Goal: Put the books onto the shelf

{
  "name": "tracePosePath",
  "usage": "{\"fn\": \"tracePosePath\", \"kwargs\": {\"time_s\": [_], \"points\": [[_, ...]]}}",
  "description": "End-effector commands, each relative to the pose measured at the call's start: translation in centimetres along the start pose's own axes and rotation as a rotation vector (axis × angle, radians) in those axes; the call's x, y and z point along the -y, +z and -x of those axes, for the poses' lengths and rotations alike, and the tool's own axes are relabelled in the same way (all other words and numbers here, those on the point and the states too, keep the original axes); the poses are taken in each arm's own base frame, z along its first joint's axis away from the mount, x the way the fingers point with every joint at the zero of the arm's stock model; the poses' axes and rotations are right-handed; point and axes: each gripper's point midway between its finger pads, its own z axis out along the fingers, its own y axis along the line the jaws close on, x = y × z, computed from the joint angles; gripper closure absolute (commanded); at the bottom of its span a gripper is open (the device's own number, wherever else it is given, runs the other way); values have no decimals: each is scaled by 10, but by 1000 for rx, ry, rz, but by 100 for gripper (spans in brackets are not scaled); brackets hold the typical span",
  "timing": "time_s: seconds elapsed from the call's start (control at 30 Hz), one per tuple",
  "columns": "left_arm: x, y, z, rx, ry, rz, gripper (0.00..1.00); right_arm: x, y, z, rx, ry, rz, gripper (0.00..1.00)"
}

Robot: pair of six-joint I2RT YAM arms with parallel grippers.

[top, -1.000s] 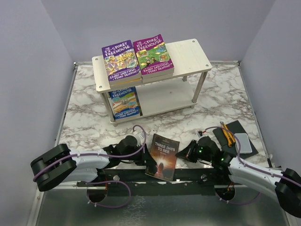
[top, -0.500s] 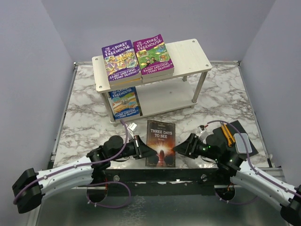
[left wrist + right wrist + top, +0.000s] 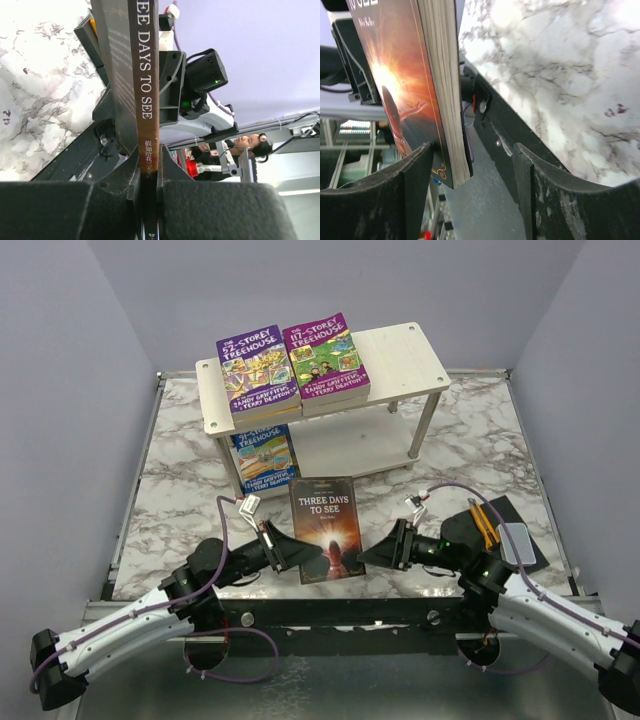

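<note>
Top external shows you the book (image 3: pixel 326 530) titled "THREE DAYS TO SEE": left fingers (image 3: pixel 298 551) clench its spine, right fingers (image 3: pixel 380 554) stand apart.

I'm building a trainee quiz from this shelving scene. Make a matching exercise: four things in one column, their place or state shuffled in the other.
1. Three Days to See book
2. purple Treehouse books
3. blue Treehouse book
4. right end effector

A. lower tier of the shelf
B. open, fingers flanking the page edge
C. shelf's top board
D. clamped at the spine by the left end effector

Pairs: 1-D, 2-C, 3-A, 4-B
</note>
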Motion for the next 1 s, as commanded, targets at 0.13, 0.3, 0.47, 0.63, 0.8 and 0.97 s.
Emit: {"fn": "tracePosePath", "kwargs": {"time_s": [0.13,0.3,0.47,0.63,0.8,0.97], "points": [[22,-7,19,110,-42,-121,100,-64,5,-13,-143,-55,340,34],[15,-8,19,119,-43,-114,100,-77,5,-11,-138,-67,391,45],[6,-9,19,131,-28,-88,100,-83,4,-3,-84,-66,397,59],[-4,-8,19,137,-18,-53,100,-85,4,7,-27,-52,390,70],[-16,-8,20,151,-12,-11,100,-86,8,14,2,-34,378,90],[-26,-8,19,151,-3,30,98,-81,13,16,2,-15,347,99]]}}
